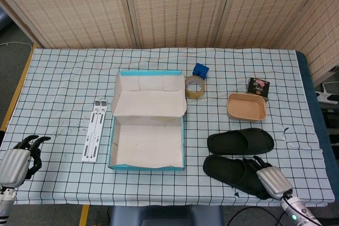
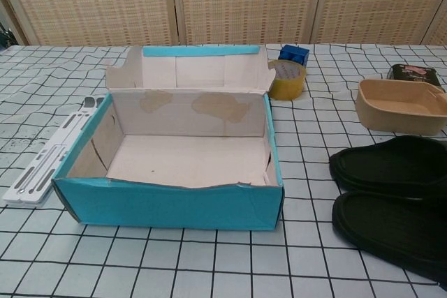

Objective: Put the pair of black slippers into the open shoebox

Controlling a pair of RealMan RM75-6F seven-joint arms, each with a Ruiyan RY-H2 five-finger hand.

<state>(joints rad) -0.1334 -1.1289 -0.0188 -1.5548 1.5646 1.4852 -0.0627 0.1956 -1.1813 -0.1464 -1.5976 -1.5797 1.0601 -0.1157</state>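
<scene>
Two black slippers point(image 1: 238, 157) lie right of the open shoebox point(image 1: 147, 144) — its floor bare; the right hand point(image 1: 271, 179) rests on the nearer slipper, grip unclear; the left hand point(image 1: 18, 158) hangs loosely curled, holding nothing.

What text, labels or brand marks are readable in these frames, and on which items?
No text can be read in either view.
Small dark box: pink printed label on top, too small and blurred to read.
Shoebox: plain blue outside, no lettering visible.
Tape roll: no print visible.
Black slippers: no logo visible.
White flat stand: no markings legible.
</scene>
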